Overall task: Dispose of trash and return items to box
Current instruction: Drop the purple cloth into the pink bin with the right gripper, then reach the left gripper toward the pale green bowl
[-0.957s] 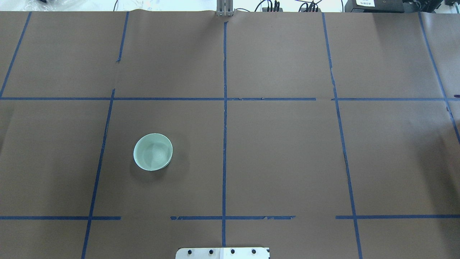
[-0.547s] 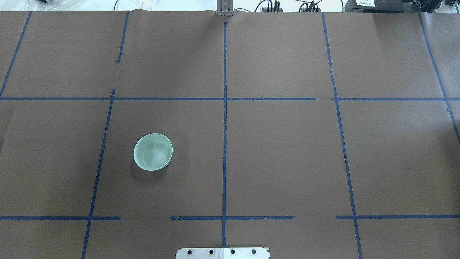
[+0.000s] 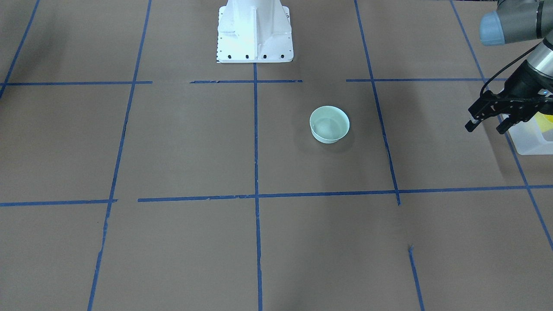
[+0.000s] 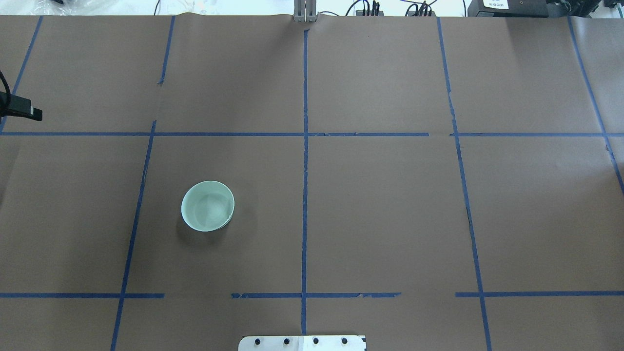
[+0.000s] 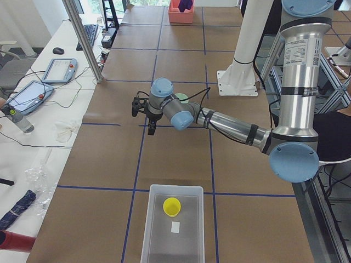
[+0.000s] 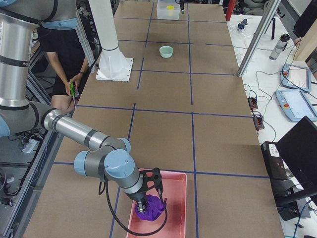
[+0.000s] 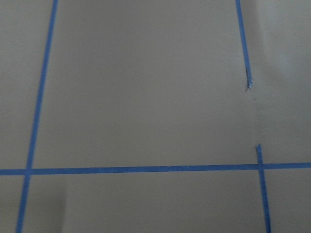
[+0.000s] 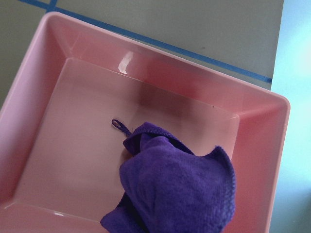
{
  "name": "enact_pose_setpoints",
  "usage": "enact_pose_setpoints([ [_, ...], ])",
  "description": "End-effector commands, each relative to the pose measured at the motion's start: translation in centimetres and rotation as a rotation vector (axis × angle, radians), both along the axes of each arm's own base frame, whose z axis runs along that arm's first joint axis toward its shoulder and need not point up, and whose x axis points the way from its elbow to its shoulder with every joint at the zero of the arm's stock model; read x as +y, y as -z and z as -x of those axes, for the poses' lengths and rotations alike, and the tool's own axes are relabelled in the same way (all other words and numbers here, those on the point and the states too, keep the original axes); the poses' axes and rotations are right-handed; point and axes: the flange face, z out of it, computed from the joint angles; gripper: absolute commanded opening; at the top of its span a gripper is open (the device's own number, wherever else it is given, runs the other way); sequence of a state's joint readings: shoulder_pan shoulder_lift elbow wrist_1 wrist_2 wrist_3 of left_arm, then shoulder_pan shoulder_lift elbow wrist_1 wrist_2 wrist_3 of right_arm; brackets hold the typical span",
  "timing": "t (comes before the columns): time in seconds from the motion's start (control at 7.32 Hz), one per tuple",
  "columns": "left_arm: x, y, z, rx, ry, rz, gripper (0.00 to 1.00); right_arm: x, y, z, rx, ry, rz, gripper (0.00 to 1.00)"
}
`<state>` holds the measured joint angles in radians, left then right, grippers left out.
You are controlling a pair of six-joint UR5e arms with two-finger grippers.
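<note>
Well left of the white metal robot base [image 3: 255, 34], the translucent frosted-white rectangular plastic bin [image 5: 193, 219] holds the small yellow tapered plastic cup [image 5: 171, 206] upright. Nearer the base, the left gripper [image 3: 484, 128] hangs with jaws spread, empty, and the pale mint-green round plastic bowl [image 4: 207, 212] sits upright on the table, in front of the base and slightly left. Far right of the base, the right gripper [image 6: 147, 202] is down at the purple cloth [image 8: 180, 189] over the pink plastic tray [image 8: 73, 97]; can't tell its jaws.

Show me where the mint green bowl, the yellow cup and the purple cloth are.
Mint-green bowl [image 4: 207, 212]: overhead view, on its inner floor.
Yellow cup [image 5: 171, 206]: exterior left view, on its open mouth.
Purple cloth [image 8: 180, 189]: right wrist view, on the middle of the bunched fabric.
</note>
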<state>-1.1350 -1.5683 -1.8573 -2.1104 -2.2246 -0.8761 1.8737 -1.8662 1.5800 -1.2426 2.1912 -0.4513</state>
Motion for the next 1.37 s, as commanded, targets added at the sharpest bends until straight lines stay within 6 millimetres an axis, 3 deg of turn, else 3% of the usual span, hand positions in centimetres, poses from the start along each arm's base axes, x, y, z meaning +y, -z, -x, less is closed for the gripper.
enact_pose_setpoints([
  [0.0, -0.1, 2.5, -4.8, 0.045, 0.010, 0.042, 1.00, -0.2, -1.9, -0.2, 0.001, -0.013, 0.044, 0.30],
  [0.14, 0.4, 3.0, -7.3, 0.033, 0.031, 0.055, 1.00, -0.2, -2.1, 0.0, -0.015, -0.014, 0.046, 0.99],
  [0.41, 0.8, 4.7, -10.9, 0.063, 0.038, 0.095, 1.00, -2.4, -0.6, 1.2, -0.109, -0.070, 0.076, 1.00],
  [0.68, 1.9, 5.6, -14.6, 0.065, 0.076, 0.128, 1.00, -7.0, 2.5, 3.5, -0.244, -0.122, 0.174, 1.00],
  [0.82, 2.4, 6.4, -16.2, 0.074, 0.078, 0.137, 1.00, -7.9, 4.3, 4.7, -0.260, -0.117, 0.175, 1.00],
  [1.23, 6.8, 7.7, -23.4, 0.085, 0.070, 0.188, 1.00, -10.1, 8.8, 10.8, -0.278, -0.137, 0.255, 1.00],
])
